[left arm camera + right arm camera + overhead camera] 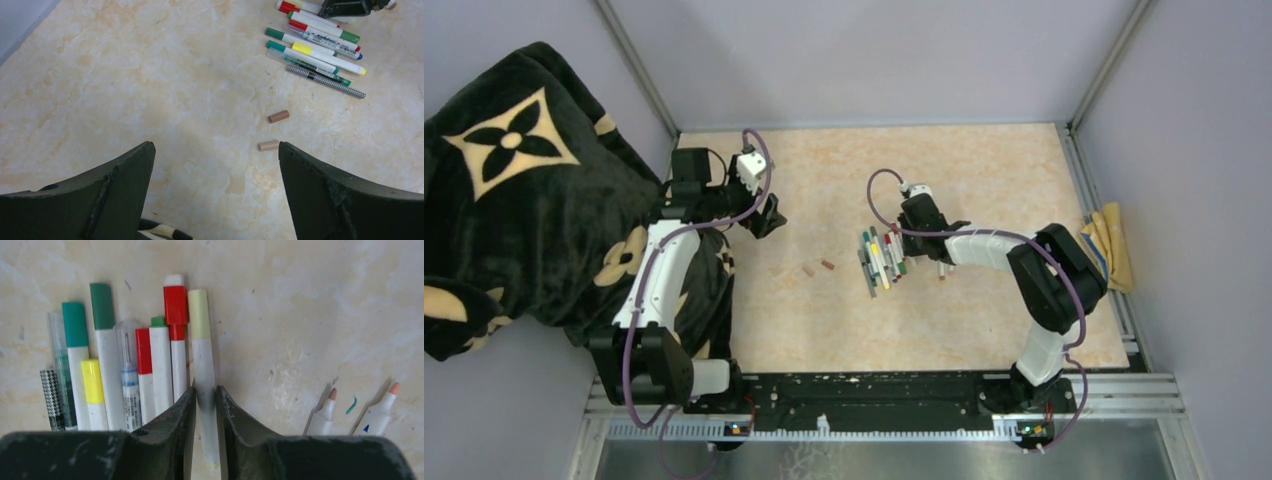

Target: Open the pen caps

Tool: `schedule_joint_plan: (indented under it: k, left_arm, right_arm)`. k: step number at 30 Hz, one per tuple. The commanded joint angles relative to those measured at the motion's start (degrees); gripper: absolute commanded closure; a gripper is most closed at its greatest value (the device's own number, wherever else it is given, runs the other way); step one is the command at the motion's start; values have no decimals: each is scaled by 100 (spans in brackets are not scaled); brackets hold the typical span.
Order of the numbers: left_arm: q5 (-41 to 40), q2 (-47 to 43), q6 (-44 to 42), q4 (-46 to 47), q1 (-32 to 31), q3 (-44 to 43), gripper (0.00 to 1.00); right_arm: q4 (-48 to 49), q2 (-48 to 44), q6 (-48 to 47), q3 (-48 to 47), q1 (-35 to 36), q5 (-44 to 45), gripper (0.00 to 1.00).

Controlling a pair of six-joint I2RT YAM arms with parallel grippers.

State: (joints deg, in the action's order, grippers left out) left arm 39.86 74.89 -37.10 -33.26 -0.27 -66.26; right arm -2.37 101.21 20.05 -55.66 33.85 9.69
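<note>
Only the right wrist view shows us the right hand (205, 390) clamped on a yellow-capped pen (202, 355). The left hand (215, 145) stands apart near brown caps (278, 116). Our counter (984, 170) is beige marble, between grey walls (874, 60).

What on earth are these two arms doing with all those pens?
The job is pulling caps off marker pens. The right gripper is clamped on a pen with a pale yellow cap at the edge of the row of capped pens. The left gripper hangs wide open, holding nothing. Two brown caps and two uncapped pens lie loose on the table.
</note>
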Motion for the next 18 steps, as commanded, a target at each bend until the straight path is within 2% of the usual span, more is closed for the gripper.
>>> schedule_joint_plan:
  k: [1,6,11,15,18]
  left_arm:
    - [222,85,-43,-106,-10,-34,1]
    - [272,193,-43,-201,-9,-177,1]
    - [453,260,-27,-244,-8,-222,1]
    - [905,318,-315,-462,-13,-183,1]
    - [1302,399,-940,-914,-10,-257,1]
  right_arm:
    - [-88,134,-143,65,298,517,79]
    - [48,30,34,288,304,626,81]
    - [51,-319,-72,248,284,661,100]
    - [14,-909,-224,135,127,173,100]
    - [-83,-1324,-234,76,-65,-579,100]
